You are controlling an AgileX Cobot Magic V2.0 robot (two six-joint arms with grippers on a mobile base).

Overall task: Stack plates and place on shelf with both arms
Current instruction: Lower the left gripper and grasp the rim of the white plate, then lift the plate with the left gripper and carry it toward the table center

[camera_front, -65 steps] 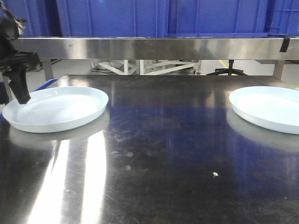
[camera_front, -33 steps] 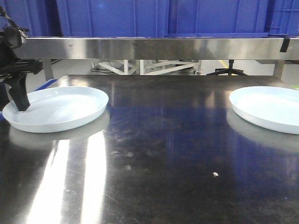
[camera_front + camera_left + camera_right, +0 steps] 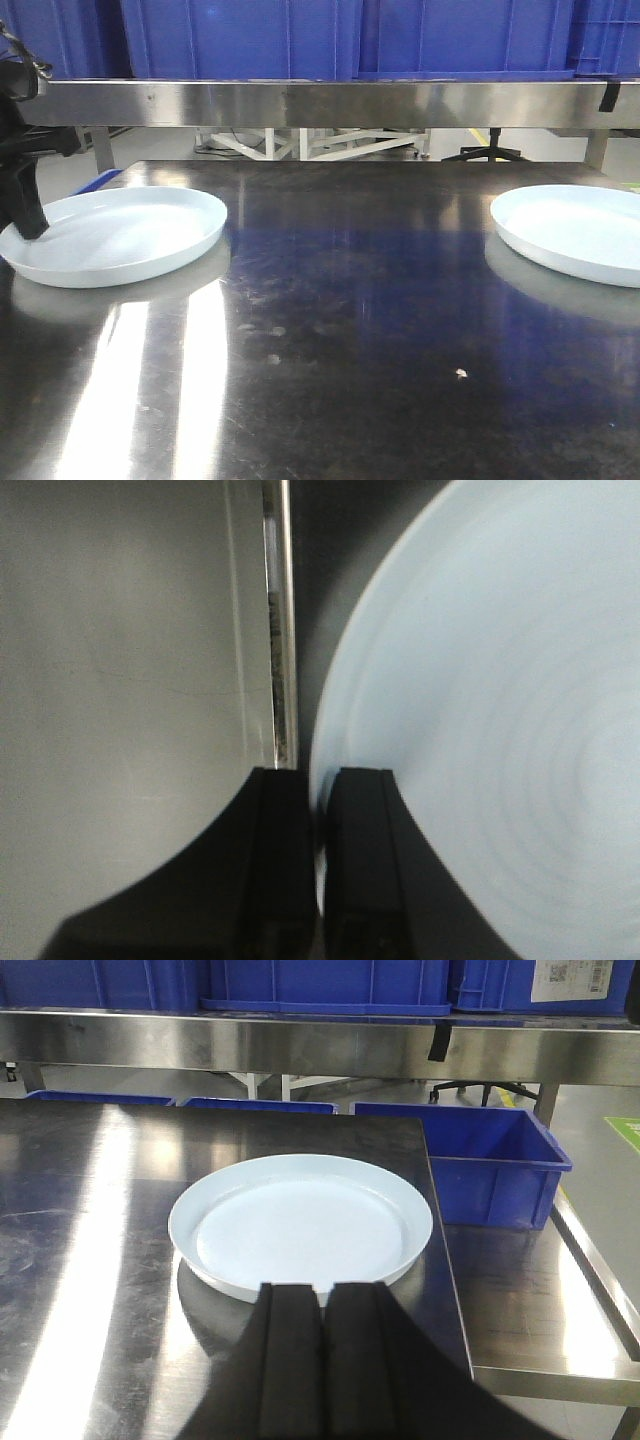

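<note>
Where the left plate [image 3: 120, 235] meets the tabletop's [image 3: 350, 330] left edge, the left gripper [image 3: 322, 780] is clenched on its rim. Right gripper [image 3: 323, 1292] closed on nothing, near the right plate [image 3: 300, 1225].

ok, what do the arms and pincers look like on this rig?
Left pincer and right pincer are both matte black, each with two flat squared fingers flaring into a wider base. The left arm is black too, with a dark cable above it. No markings visible.
</note>
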